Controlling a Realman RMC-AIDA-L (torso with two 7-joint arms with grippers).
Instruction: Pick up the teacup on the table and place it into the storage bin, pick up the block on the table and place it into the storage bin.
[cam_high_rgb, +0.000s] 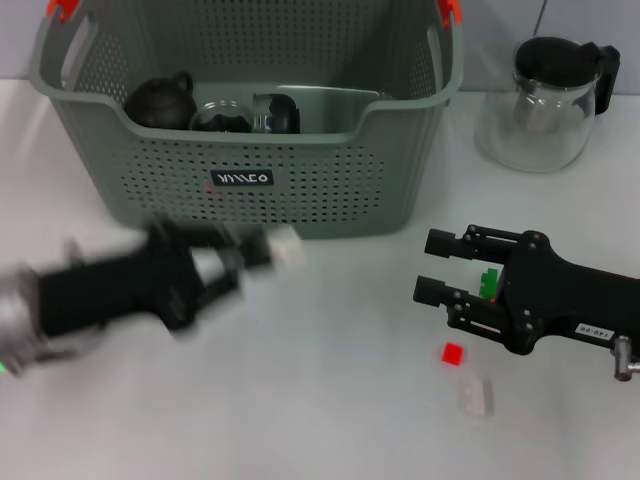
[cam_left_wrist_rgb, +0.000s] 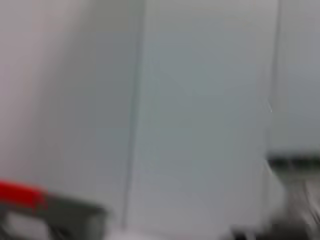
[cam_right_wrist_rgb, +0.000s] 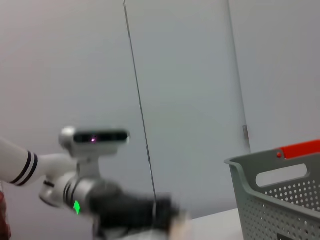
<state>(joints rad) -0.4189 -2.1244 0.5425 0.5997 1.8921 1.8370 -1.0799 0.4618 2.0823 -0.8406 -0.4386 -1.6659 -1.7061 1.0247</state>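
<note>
Inside the bin (cam_high_rgb: 300, 190) lie dark teaware and glass, maybe the teacup, while the left gripper (cam_high_rgb: 262, 250), just before the bin, carries a pale block (cam_high_rgb: 287, 247); the right gripper (cam_high_rgb: 440, 268) waits open.

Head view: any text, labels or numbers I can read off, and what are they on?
Bin: small black label with white lettering, too blurred to read.
Right arm: white tag with small dark digits, too small to read.
Glass teapot: no text visible.
Wrist views: no text.
</note>
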